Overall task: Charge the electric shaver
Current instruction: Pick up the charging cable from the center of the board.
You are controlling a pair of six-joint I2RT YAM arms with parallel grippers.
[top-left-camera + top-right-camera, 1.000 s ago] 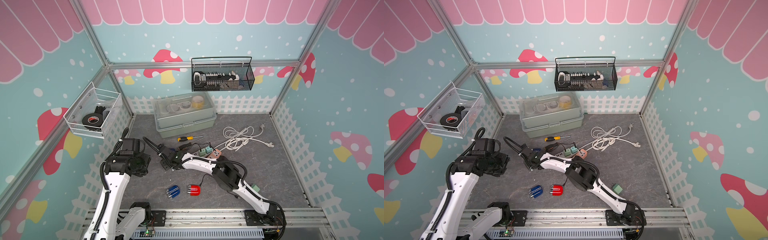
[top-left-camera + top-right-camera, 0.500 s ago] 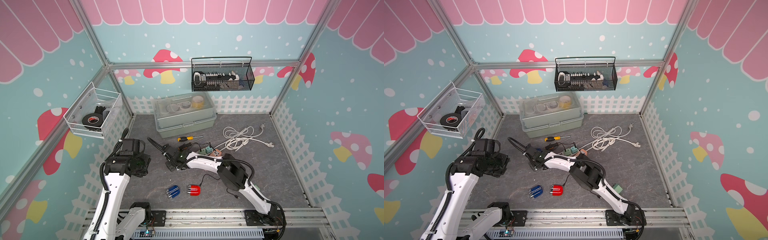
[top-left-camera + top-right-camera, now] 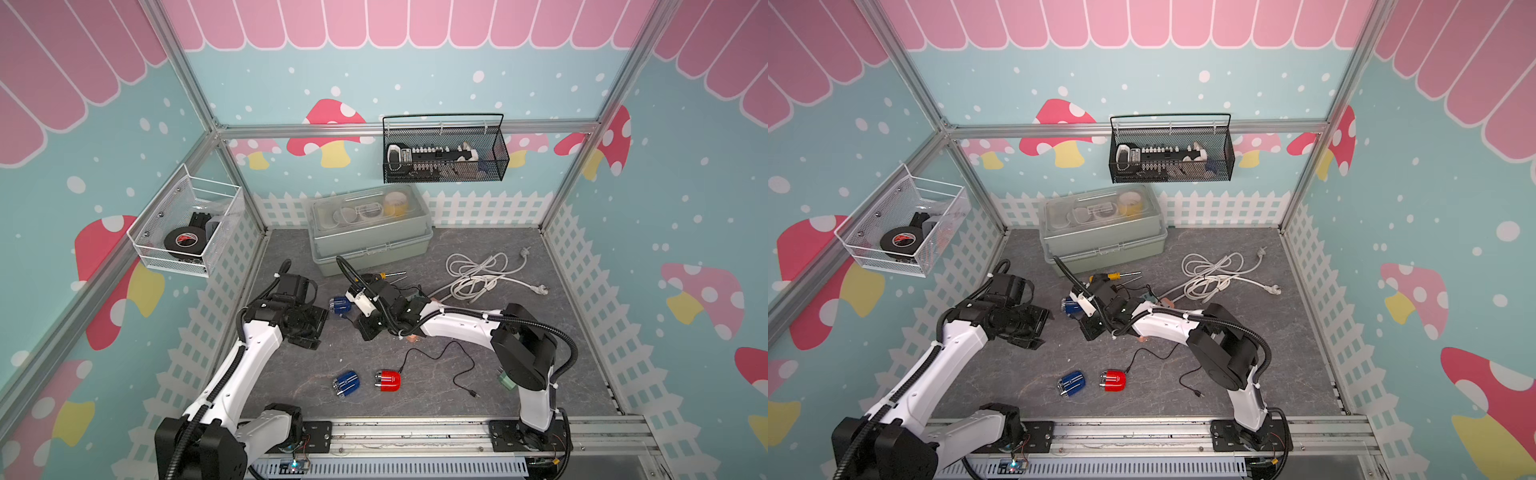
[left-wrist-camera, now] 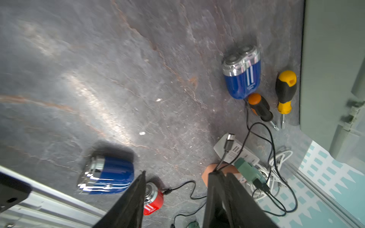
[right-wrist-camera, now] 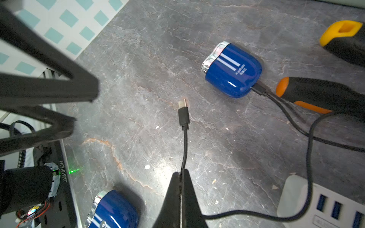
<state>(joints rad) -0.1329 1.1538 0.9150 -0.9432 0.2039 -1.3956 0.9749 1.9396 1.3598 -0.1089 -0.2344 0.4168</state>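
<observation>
Right wrist view gives the plainest look. Nearest the front rail (image 3: 415, 434) lies the spare blue shaver (image 5: 112, 209), on its side on the surface (image 5: 138, 59). Its shiny cutter head is turned toward the left arm's side and its rounded base the other way. In a top view it sits just beside the red shaver (image 3: 387, 380), which has a thin lead running from its base. A little farther in, the right gripper (image 5: 180, 175) is pinched fully closed on a black cable (image 5: 184, 146), and the cable's free plug (image 5: 183, 110) sticks out past the fingertips. That plug aims away from the spare blue shaver, which lies on the rail side of the fingertips. I'd judge the wrist must swing round and bring the plug in along the shaver's long axis to its base end, though I can't make out the port itself. Across from it the left gripper (image 4: 177, 175) has its jaws well apart, with nothing between them and nothing touched. Both grippers look about equally near the spare blue shaver, but only the right carries the plug. Farther back, the other blue shaver (image 5: 233, 70) has a lead in its base and two screwdrivers (image 5: 316, 94) just beside it. Beyond them is the grey-green storage box (image 3: 370, 232).
</observation>
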